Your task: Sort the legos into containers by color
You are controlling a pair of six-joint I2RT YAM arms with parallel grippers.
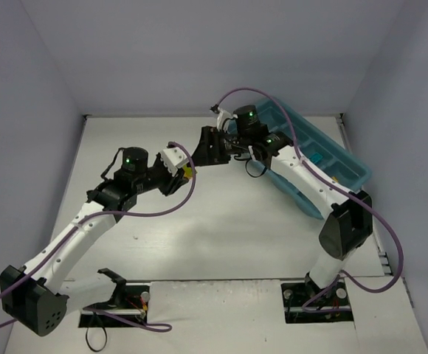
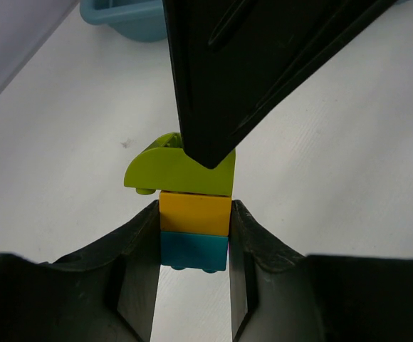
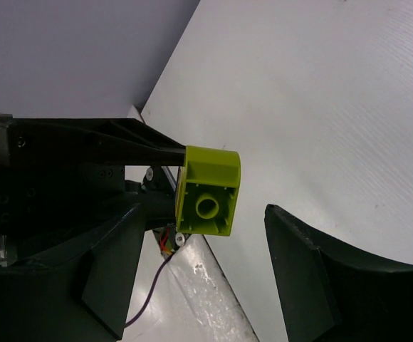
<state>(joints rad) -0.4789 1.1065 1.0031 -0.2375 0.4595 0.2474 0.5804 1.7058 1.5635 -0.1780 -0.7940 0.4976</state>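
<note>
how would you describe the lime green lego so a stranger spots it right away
Near the middle of the white table, the left gripper pinches three stacked plastic bricks. The lime green brick is the farthest, past the yellow-orange brick and cyan brick. It alone has a rounded, sloping side and sticks out beyond the gripper.

You're looking at a lego stack [image 2: 194,206] showing lime green, yellow-orange and cyan; tray [image 2: 121,18] teal-blue, table [image 2: 64,142] white.
</note>
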